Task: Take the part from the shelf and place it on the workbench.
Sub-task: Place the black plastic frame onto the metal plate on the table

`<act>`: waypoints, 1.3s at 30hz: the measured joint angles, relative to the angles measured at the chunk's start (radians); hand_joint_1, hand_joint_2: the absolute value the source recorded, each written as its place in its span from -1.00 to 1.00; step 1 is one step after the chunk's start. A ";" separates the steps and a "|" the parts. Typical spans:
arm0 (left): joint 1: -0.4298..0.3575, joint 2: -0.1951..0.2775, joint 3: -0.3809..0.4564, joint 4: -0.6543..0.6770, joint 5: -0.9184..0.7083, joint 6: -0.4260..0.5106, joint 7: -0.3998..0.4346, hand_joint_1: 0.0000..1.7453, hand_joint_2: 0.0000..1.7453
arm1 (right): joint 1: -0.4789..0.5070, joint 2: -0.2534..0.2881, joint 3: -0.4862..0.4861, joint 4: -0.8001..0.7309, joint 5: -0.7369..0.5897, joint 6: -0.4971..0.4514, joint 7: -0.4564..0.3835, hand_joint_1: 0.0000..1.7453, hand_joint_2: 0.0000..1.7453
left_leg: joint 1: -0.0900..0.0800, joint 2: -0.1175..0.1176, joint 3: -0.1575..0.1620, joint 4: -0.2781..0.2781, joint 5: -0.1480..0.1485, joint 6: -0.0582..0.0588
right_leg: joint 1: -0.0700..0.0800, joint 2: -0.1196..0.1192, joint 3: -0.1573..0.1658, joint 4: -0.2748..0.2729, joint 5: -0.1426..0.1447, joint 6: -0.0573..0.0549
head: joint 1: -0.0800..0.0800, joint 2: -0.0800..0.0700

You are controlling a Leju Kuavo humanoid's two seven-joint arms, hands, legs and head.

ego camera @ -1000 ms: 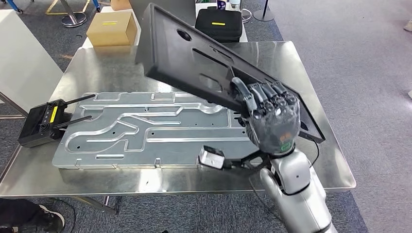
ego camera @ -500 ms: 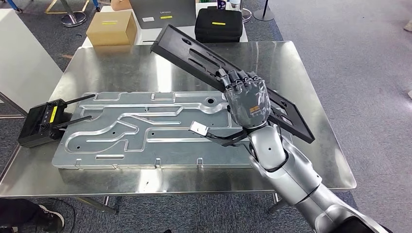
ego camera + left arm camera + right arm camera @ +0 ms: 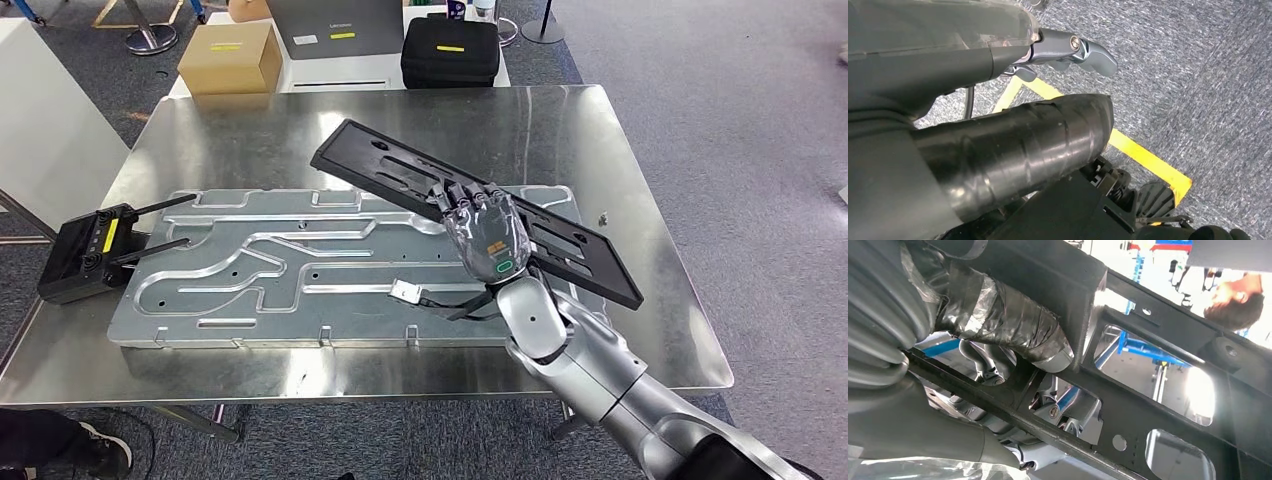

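Note:
The part (image 3: 400, 170) is a long black flat panel with slots and holes. My right hand (image 3: 487, 235) grips it near its middle, fingers curled over its near edge. It lies almost flat and slanted, low over the far right of the steel workbench (image 3: 560, 130) and the ribbed aluminium plate (image 3: 300, 270). Whether it touches them I cannot tell. In the right wrist view the taped thumb (image 3: 1008, 325) presses on the part's frame (image 3: 1158, 425). My left hand (image 3: 1013, 150) hangs over the carpet floor, holding nothing.
A black remote controller (image 3: 85, 250) with antennas lies at the workbench's left edge. Behind the bench stand a cardboard box (image 3: 230, 57), a grey laptop (image 3: 335, 25) and a black case (image 3: 450, 47). A person's shoe (image 3: 100, 450) is at lower left, a person's head (image 3: 1235, 300) beyond the part.
My right hand has brought the part down from a steep raised tilt to nearly flat, low over the workbench. The arm has reached further forward.

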 joint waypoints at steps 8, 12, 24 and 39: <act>0.000 -0.002 -0.008 0.000 0.000 0.000 0.014 -1.00 -1.00 | 0.010 0.018 0.062 0.068 0.000 -0.004 0.025 0.88 1.00 | 0.000 0.000 0.000 0.000 0.000 0.000 | 0.000 0.000 0.000 0.000 0.000 0.000 | 0.000 0.000; 0.000 -0.002 -0.009 0.000 0.001 0.000 0.015 -1.00 -1.00 | 0.023 0.034 0.078 0.090 0.000 -0.002 0.019 0.88 1.00 | 0.000 0.000 0.000 0.000 0.000 0.000 | 0.000 0.000 0.000 0.000 0.000 0.000 | 0.000 0.000; 0.001 -0.002 -0.009 0.000 0.001 0.000 0.014 -1.00 -1.00 | 0.032 0.057 0.098 0.126 0.000 0.003 -0.009 -1.00 0.50 | 0.000 0.000 0.000 0.000 0.000 0.000 | 0.000 0.000 0.000 0.000 0.000 0.000 | 0.000 0.000; 0.005 -0.002 -0.011 0.000 0.003 0.006 0.017 -1.00 -1.00 | 0.072 0.099 0.036 0.169 0.000 0.018 -0.196 -1.00 -1.00 | 0.000 0.000 0.000 0.000 0.000 0.000 | 0.000 0.000 0.000 0.000 0.000 0.000 | 0.000 0.000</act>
